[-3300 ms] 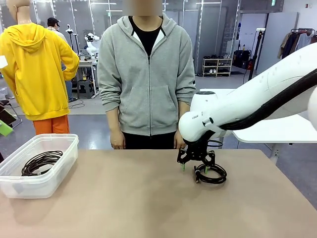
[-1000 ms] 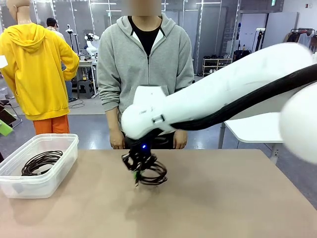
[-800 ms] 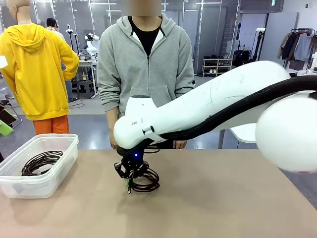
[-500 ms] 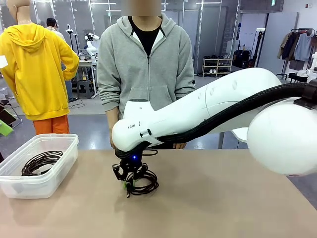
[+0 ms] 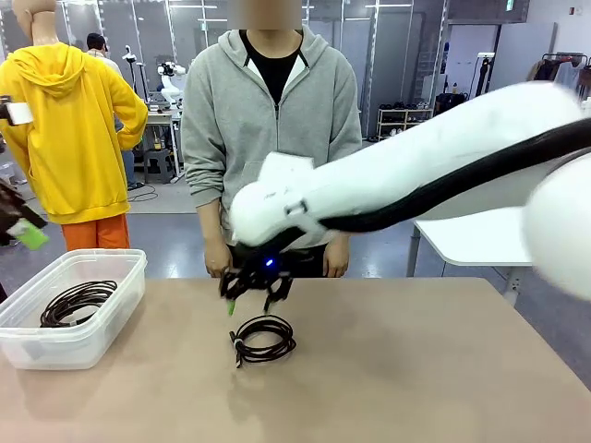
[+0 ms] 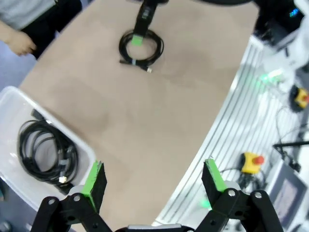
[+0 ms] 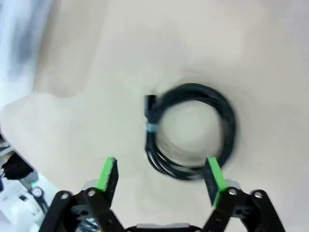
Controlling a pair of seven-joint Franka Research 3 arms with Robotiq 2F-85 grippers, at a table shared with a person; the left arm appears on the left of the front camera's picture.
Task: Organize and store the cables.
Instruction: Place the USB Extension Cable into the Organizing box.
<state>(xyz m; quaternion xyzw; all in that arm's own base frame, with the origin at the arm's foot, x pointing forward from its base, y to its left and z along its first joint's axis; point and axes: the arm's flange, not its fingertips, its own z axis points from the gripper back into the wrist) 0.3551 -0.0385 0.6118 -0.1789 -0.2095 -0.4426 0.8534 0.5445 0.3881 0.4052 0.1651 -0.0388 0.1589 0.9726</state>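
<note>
While right gripper (image 5: 255, 288) hovers with fingers (image 7: 108, 175) spread wide, holding nothing, coiled cable (image 5: 263, 339) lies flat on counter (image 5: 416, 369) right below, mid-counter. Left gripper (image 6: 153, 178) fingers spread too. Second coil (image 5: 77, 302) sits in clear bin (image 5: 83, 341), counter's left edge.

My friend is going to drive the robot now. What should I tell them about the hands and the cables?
Right gripper: open, holding nothing, hanging just above the coiled cable that lies on the table near the middle.
Left gripper: open, holding nothing, up above the table's near left edge by the bin.
Clear plastic bin at the table's left: one coiled cable is already inside.
The person's hands rest at the far edge, holding nothing.
Done: one cable stored.
Left: the cable on the table probably goes into the bin next.
</note>
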